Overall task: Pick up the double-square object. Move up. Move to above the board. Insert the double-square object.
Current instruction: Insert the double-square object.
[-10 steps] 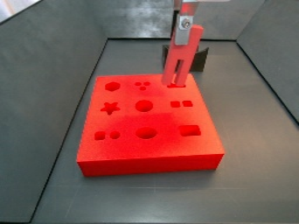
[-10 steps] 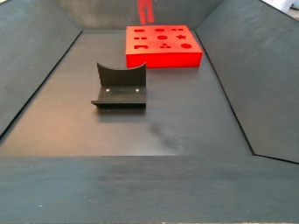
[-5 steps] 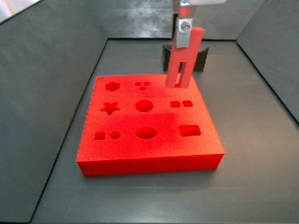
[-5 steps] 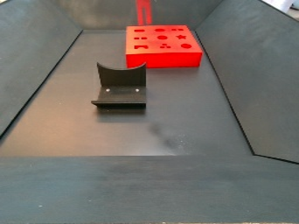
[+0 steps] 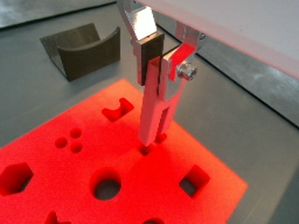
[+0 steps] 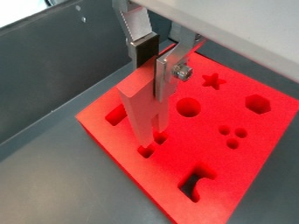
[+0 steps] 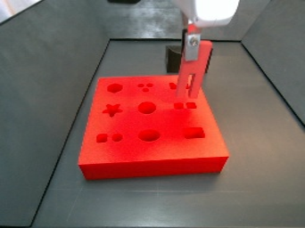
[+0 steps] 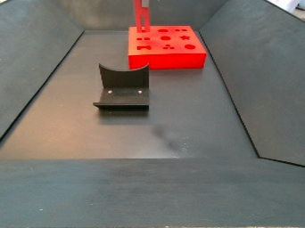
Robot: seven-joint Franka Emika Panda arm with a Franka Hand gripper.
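Observation:
My gripper [image 5: 162, 66] is shut on the double-square object [image 5: 155, 109], a slim red peg that hangs upright from the fingers. It shows in both wrist views, the gripper [image 6: 155, 70] clamping the top of the peg [image 6: 142, 112]. The peg's lower end hangs just above a small double-square cutout [image 6: 146, 150] in the board [image 6: 228, 153], a thick red slab with darker shaped cutouts. In a side view the gripper [image 7: 191, 40] holds the peg [image 7: 191, 69] over the board [image 7: 131, 142] at its right side. In a side view the peg [image 8: 141, 13] stands over the far board [image 8: 173, 55].
The dark fixture [image 8: 121, 87] stands on the grey floor, apart from the board; it also shows in a wrist view [image 5: 82, 51] and behind the peg in a side view [image 7: 173, 61]. Dark sloping walls enclose the floor on all sides.
My gripper has lowered the peg towards the board, and its lower end now hangs over the double-square cutout.

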